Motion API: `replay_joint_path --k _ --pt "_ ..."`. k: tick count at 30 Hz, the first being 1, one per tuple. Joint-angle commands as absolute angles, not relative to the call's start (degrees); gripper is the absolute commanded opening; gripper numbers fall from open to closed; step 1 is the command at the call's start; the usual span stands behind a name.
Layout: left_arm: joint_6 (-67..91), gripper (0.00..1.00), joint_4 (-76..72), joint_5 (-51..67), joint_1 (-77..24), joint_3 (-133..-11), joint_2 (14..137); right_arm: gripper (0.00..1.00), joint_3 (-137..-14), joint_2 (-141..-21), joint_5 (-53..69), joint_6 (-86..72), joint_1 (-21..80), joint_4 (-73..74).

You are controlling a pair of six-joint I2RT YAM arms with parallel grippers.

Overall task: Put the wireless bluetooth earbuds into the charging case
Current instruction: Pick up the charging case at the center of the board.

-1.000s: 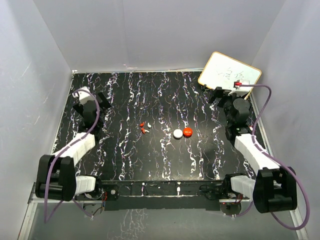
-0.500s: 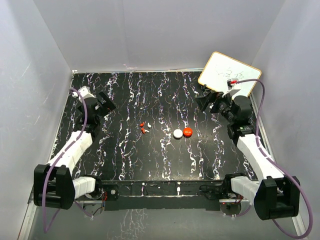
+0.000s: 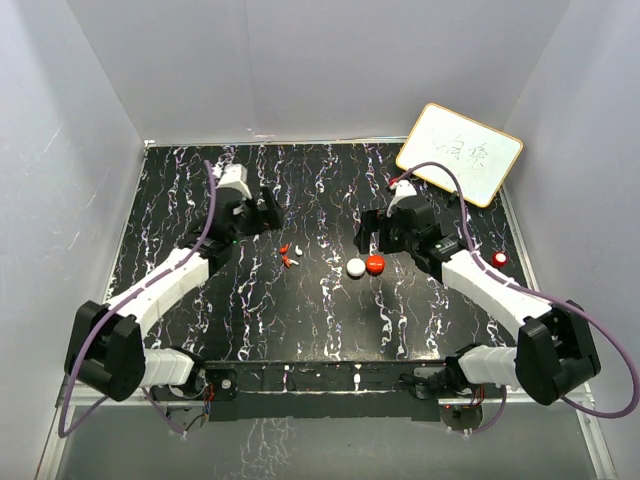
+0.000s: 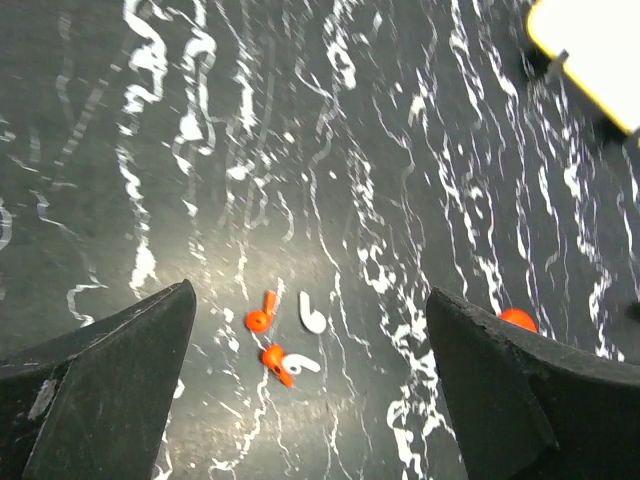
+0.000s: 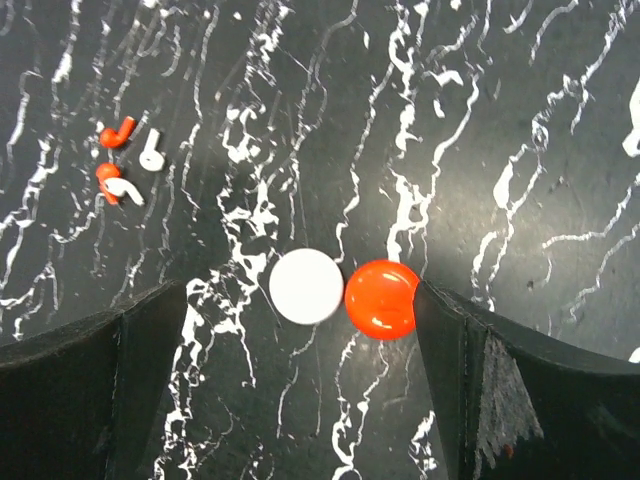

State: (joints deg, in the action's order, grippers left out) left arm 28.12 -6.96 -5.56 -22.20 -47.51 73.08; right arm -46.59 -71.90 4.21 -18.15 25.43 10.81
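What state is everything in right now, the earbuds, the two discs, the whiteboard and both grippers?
earbuds, loose on the table, clustered, not in any case
white disc, lying flat beside the red one
red disc, lying flat
whiteboard, propped in the far right corner, written on
left gripper, open, empty
right gripper, open, empty
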Motion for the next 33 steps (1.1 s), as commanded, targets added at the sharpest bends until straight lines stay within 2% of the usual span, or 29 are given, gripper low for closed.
replay_joint_path --k 1,10,15,23,33 --pt "25.6 0.99 -3.4 -5.1 -26.2 -50.1 73.9 0.94 -45.1 -68.6 0.0 -20.0 26.7 12.9" --pt "26.3 0.99 -3.9 -3.4 -29.9 -51.1 75.1 0.87 -40.8 -67.9 -1.6 -27.7 27.2 15.2" --pt "25.2 0.97 -2.6 -4.0 -32.7 -52.1 76.9 0.81 -40.6 -69.0 2.7 -28.8 27.8 13.8" --pt "25.2 0.98 -2.1 -4.4 -33.3 -51.6 76.6 0.81 -37.6 -72.0 5.3 -32.8 32.7 10.5" --pt "25.3 0.98 -1.8 -4.3 -33.4 -50.5 75.9 0.81 -35.9 -77.1 6.0 -35.0 33.3 5.8"
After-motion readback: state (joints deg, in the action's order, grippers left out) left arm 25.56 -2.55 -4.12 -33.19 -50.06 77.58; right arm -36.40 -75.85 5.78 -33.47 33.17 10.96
